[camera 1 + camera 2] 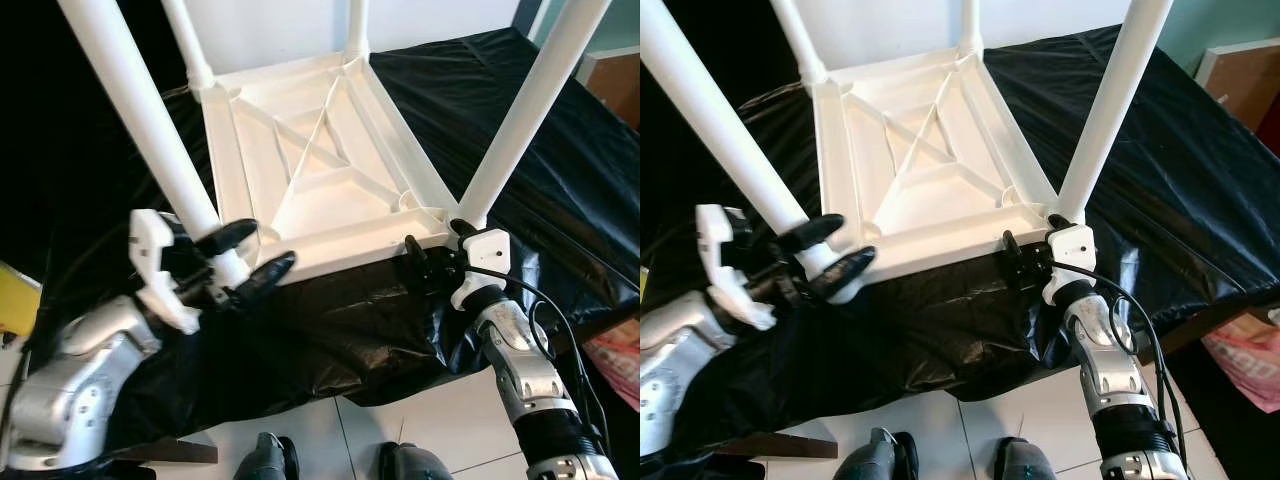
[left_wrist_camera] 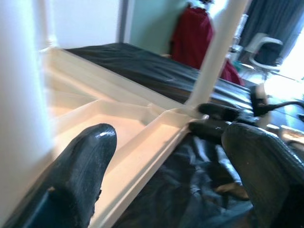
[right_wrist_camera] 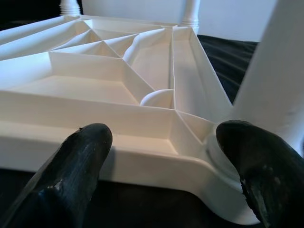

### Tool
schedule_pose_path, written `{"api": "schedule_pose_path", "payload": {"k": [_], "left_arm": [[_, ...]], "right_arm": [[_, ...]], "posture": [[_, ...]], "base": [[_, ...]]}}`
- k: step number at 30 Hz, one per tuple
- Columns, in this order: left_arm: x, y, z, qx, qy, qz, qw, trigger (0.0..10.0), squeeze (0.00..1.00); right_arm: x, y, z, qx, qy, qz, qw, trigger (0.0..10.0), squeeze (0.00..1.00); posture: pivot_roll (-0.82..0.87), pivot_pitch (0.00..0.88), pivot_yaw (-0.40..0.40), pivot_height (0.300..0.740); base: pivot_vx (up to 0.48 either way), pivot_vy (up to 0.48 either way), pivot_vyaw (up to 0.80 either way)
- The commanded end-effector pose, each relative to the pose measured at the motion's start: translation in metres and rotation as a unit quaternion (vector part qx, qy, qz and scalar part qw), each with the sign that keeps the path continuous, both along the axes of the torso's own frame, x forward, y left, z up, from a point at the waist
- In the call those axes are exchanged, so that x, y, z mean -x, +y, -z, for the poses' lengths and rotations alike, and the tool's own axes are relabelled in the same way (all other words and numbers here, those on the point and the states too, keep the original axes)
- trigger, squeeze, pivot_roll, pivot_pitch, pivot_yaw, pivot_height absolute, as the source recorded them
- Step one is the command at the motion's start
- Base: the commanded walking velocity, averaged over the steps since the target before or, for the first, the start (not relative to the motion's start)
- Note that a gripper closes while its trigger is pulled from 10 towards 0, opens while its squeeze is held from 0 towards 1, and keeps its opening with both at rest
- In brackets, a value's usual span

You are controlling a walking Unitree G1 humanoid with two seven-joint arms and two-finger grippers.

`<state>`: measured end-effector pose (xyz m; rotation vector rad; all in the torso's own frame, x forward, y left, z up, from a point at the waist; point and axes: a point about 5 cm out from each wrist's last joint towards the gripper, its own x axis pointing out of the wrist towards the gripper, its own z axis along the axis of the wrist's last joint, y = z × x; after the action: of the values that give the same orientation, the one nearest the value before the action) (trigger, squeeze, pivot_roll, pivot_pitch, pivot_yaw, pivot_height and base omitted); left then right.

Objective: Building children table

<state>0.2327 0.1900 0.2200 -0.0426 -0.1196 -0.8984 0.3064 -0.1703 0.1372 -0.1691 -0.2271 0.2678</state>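
A black plastic sheet (image 1: pixel 560 150) covers the work surface, and on it the white plastic children's table (image 1: pixel 320 170) lies upside down, its four white tubular legs pointing upward, likely for fitting. The left gripper (image 1: pixel 247 254) is beside the near-left leg (image 1: pixel 150 120), fingers spread, not clamped. The right gripper (image 1: pixel 432 259), also released, faces the near-right corner beside its leg (image 1: pixel 525 110).

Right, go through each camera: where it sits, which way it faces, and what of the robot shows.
Left eye: head, looking down at the upturned white table on black sheet; both arms, left claw, right claw.
Right eye: same scene, shifted.
Left wrist: along its fingers past the near left leg.
Right wrist: along its fingers at the near right leg.
All share the table.
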Motion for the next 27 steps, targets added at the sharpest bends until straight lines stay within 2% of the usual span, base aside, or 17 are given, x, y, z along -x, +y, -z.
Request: {"api": "schedule_pose_path", "payload": {"k": [1,3,4,6,9,10,12,13,14,15,18,19,21,22,24,25,27], "left_arm": [[-0.002,0.03,-0.004,0.002,0.006,-0.065,0.998,10.0,0.0],[0.002,0.044,-0.005,-0.003,-0.001,-0.075,0.997,10.0,0.0],[0.005,0.051,-0.001,-0.011,0.01,-0.07,0.997,10.0,0.0],[0.005,0.051,-0.001,-0.011,0.01,-0.07,0.997,10.0,0.0],[0.016,0.078,0.01,-0.042,0.052,-0.073,0.995,10.0,0.0],[0.016,0.078,0.01,-0.042,0.052,-0.073,0.995,10.0,0.0],[0.015,0.095,0.014,-0.062,0.066,-0.101,0.991,10.0,0.0],[0.008,0.109,0.017,-0.076,0.071,-0.137,0.985,10.0,0.0],[0.008,0.109,0.017,-0.076,0.071,-0.137,0.985,10.0,0.0],[0.002,0.12,0.02,-0.088,0.076,-0.169,0.979,10.0,0.0],[-0.027,0.141,0.019,-0.115,0.052,-0.258,0.958,10.0,0.0],[-0.027,0.141,0.019,-0.115,0.052,-0.258,0.958,10.0,0.0],[-0.047,0.145,0.014,-0.133,0.023,-0.31,0.941,10.0,0.0],[-0.047,0.145,0.014,-0.133,0.023,-0.31,0.941,10.0,0.0],[-0.067,0.144,0.011,-0.127,0.009,-0.332,0.934,10.0,0.0],[-0.067,0.144,0.011,-0.127,0.009,-0.332,0.934,10.0,0.0],[-0.085,0.137,0.006,-0.112,0.0,-0.338,0.934,10.0,0.0]], "right_arm": [[0.0,-0.018,0.005,0.006,0.012,0.033,0.999,10.0,0.0],[-0.002,-0.021,0.006,0.007,0.013,0.038,0.999,10.0,0.0],[-0.003,-0.021,0.006,0.007,0.013,0.041,0.999,10.0,0.0],[-0.003,-0.021,0.006,0.007,0.013,0.041,0.999,10.0,0.0],[-0.005,-0.023,0.006,0.005,0.013,0.047,0.999,10.0,0.0],[-0.005,-0.023,0.006,0.005,0.013,0.047,0.999,10.0,0.0],[-0.005,-0.023,0.007,0.003,0.013,0.047,0.999,10.0,0.0],[-0.004,-0.021,0.009,0.002,0.015,0.043,0.999,10.0,0.0],[-0.004,-0.021,0.009,0.002,0.015,0.043,0.999,10.0,0.0],[-0.003,-0.019,0.01,0.001,0.017,0.039,0.999,10.0,0.0],[0.001,-0.014,0.016,-0.004,0.023,0.034,0.999,10.0,0.0],[0.001,-0.014,0.016,-0.004,0.023,0.034,0.999,10.0,0.0],[0.003,-0.009,0.019,-0.011,0.026,0.034,0.999,10.0,0.0],[0.003,-0.009,0.019,-0.011,0.026,0.034,0.999,10.0,0.0],[0.007,-0.004,0.023,-0.021,0.029,0.032,0.999,10.0,0.0],[0.007,-0.004,0.023,-0.021,0.029,0.032,0.999,10.0,0.0],[0.012,0.002,0.025,-0.032,0.031,0.032,0.998,10.0,0.0]], "posture": [[0.04,0.156,0.014,0.74],[0.03,0.156,0.015,0.74],[0.03,0.153,0.021,0.74],[0.03,0.153,0.021,0.74],[0.03,0.151,0.027,0.74],[0.03,0.151,0.027,0.74],[0.03,0.151,0.029,0.74],[0.03,0.149,0.03,0.74],[0.03,0.149,0.03,0.74],[0.03,0.149,0.03,0.74],[0.03,0.144,0.023,0.74],[0.03,0.144,0.023,0.74],[0.02,0.14,0.022,0.74],[0.02,0.14,0.022,0.74],[0.01,0.131,0.025,0.74],[0.01,0.131,0.025,0.74],[-0.01,0.123,0.034,0.74]], "base": [[0.0,0.0,0.0],[0.0,0.0,0.0],[0.0,0.0,0.0],[0.0,0.0,0.0],[0.0,0.0,0.0],[0.0,0.0,0.0],[0.0,0.0,0.0],[0.0,0.0,0.0],[0.0,0.0,0.0],[0.0,0.0,0.0],[0.0,0.0,0.0],[0.0,0.0,0.0],[0.0,0.0,0.0],[0.0,0.0,0.0],[0.0,0.0,0.0],[0.0,0.0,0.0],[0.0,0.0,0.0]]}}
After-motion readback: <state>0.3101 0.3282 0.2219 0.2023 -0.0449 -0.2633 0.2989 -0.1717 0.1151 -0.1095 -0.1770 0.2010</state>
